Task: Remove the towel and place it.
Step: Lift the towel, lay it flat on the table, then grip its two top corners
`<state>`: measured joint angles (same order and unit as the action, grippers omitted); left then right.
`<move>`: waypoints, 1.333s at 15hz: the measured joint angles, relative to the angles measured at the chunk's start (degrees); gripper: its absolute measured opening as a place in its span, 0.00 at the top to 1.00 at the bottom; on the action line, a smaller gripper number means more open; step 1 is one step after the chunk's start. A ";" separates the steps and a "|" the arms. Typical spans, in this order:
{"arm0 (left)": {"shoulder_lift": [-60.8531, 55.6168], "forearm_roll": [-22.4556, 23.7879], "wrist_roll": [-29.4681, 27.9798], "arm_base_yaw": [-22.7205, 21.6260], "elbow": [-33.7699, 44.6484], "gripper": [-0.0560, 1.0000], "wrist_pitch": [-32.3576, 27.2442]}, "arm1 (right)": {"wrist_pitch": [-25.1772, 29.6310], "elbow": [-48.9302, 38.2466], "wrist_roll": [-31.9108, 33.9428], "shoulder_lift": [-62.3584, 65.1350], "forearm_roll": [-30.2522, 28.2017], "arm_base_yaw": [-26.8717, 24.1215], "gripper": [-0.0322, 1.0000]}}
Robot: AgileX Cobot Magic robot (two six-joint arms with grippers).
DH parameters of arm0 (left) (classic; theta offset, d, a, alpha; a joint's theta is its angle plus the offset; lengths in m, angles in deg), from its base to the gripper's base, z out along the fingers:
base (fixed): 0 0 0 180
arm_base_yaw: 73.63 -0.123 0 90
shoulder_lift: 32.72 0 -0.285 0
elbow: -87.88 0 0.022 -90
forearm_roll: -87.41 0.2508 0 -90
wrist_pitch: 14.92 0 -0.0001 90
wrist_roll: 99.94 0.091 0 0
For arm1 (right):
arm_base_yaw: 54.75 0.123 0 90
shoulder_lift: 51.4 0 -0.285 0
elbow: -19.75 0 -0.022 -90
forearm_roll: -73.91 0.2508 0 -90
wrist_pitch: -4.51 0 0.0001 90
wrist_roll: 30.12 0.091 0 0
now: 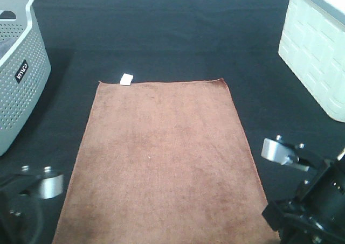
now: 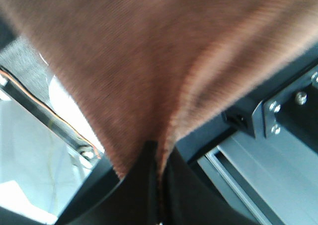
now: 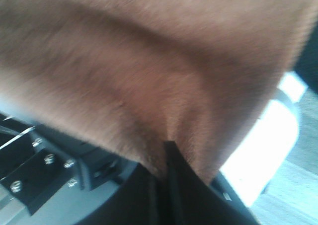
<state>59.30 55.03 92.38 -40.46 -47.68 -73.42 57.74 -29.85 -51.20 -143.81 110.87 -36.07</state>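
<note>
The reddish-brown towel (image 1: 161, 158) lies spread flat on the black table, its small white tag (image 1: 126, 79) at the far left corner. Its near edge runs off the bottom of the exterior view. My left gripper (image 2: 158, 195) is shut on the towel's near left edge (image 2: 164, 61), which bunches between the dark fingers. My right gripper (image 3: 161, 185) is shut on the towel's near right edge (image 3: 149, 76) in the same way. In the exterior view only the arm bodies show, the left arm (image 1: 32, 193) and the right arm (image 1: 307, 195); the fingertips are hidden below the frame.
A grey perforated basket (image 1: 19, 77) stands at the far left. A white panelled box (image 1: 318, 50) stands at the far right. The black table covering (image 1: 172, 34) stretches beyond the towel.
</note>
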 joint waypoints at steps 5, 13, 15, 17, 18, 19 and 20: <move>4.13 -0.46 -0.06 4.30 -3.32 0.95 2.23 | -4.30 -4.35 -3.50 -0.34 5.44 0.00 0.97; 4.24 -6.02 -1.83 4.53 -3.32 0.43 4.35 | -4.35 -4.47 -3.61 -0.34 6.99 0.00 0.51; 4.24 -6.02 -2.86 4.53 -3.32 0.24 4.41 | -5.10 -4.47 -2.86 -0.34 6.88 0.00 0.25; 4.24 -6.02 -2.86 4.53 -3.32 0.21 4.41 | -6.02 -4.47 -2.81 -0.34 6.76 0.00 0.18; 4.24 -6.02 -2.86 4.53 -3.38 0.21 4.41 | -5.90 -4.13 -2.81 -0.34 6.07 0.00 0.18; 4.24 -5.50 -2.81 4.53 -3.95 0.21 4.30 | -5.73 -2.92 -2.64 -0.34 4.76 0.00 0.17; 4.24 -4.35 -2.81 4.53 -5.21 0.21 4.01 | -5.67 -1.03 -1.72 -0.40 3.38 -0.11 0.17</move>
<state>63.54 50.68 89.57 -35.93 -52.89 -69.41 52.06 -30.89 -52.92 -144.21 114.25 -36.19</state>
